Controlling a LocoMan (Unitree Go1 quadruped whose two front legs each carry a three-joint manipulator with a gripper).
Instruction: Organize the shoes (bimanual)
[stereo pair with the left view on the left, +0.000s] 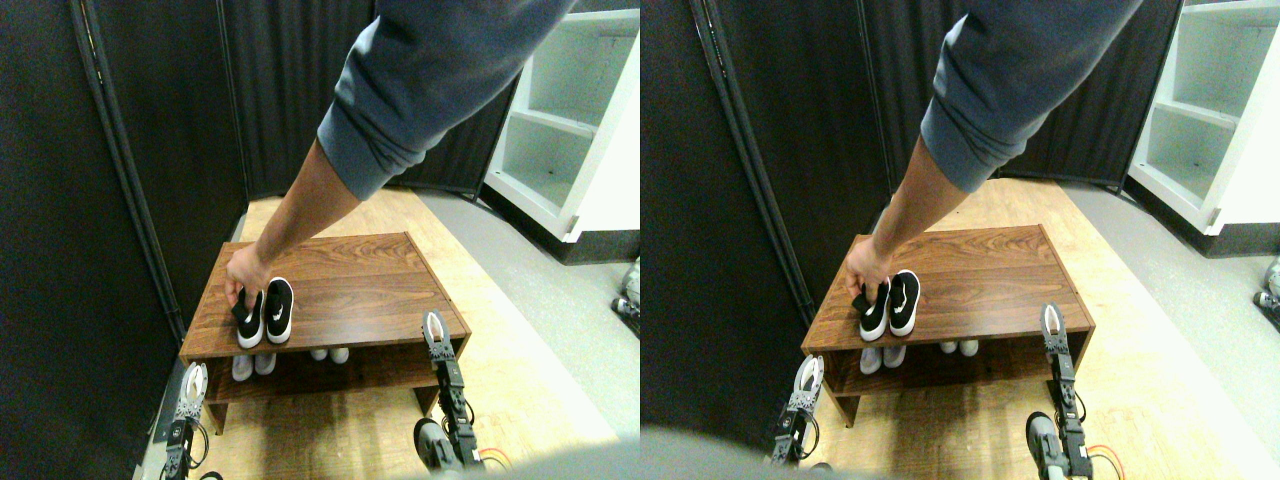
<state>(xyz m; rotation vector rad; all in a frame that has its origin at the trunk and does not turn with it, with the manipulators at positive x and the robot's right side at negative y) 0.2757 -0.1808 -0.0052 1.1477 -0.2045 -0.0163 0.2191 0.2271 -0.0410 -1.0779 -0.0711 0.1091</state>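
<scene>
The left gripper (193, 382) stands low at the front left corner of the wooden shoe rack (350, 290), and the right gripper (435, 333) stands up at its front right corner; both are apart from any shoe, and I cannot tell whether either one is open or closed, they are too small to read. On the rack's top surface, toward its left front, a pair of black sneakers (267, 311) with white soles sits side by side, toes pointing at the robot. A person's hand (240, 275) rests on the left shoe of that pair, the arm in a grey-blue sleeve (430, 80) reaching down from above. On the lower shelf, two pale pairs (253, 365) show only their toes, one beneath the black pair, the other just right of it. A white shelving unit (560, 130) stands well back on the right.
</scene>
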